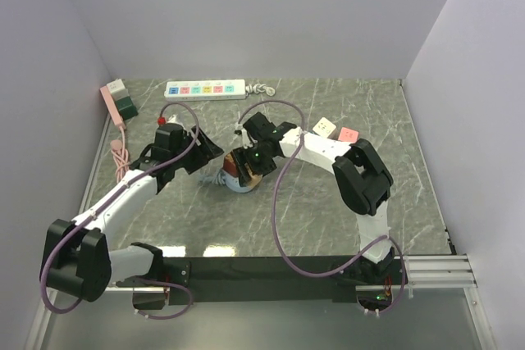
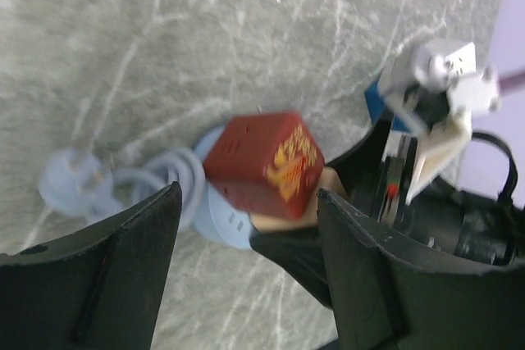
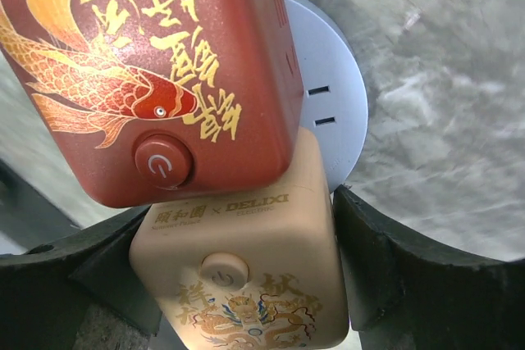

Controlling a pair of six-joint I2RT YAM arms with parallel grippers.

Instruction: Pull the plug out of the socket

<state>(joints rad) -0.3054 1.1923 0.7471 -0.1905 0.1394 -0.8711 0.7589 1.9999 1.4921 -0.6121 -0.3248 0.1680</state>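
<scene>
Two jaw states noted: right gripper (image 3: pixel 242 223) gripped the beige cube (image 3: pixel 238 276), left gripper (image 2: pixel 246 198) stood released near the red cube (image 2: pixel 262 161)

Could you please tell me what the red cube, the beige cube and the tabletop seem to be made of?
The red cube: probably moulded plastic, satin, faintly speckled, printed gold fish. The beige cube: likely matte plastic, smooth rounded edges, printed lettering. The tabletop: grey marble look with white veins, glossy reflections; possibly laminate.

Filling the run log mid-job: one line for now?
left gripper: open, facing red cube | right gripper: gripping beige cube | round blue socket: under both cubes
</scene>
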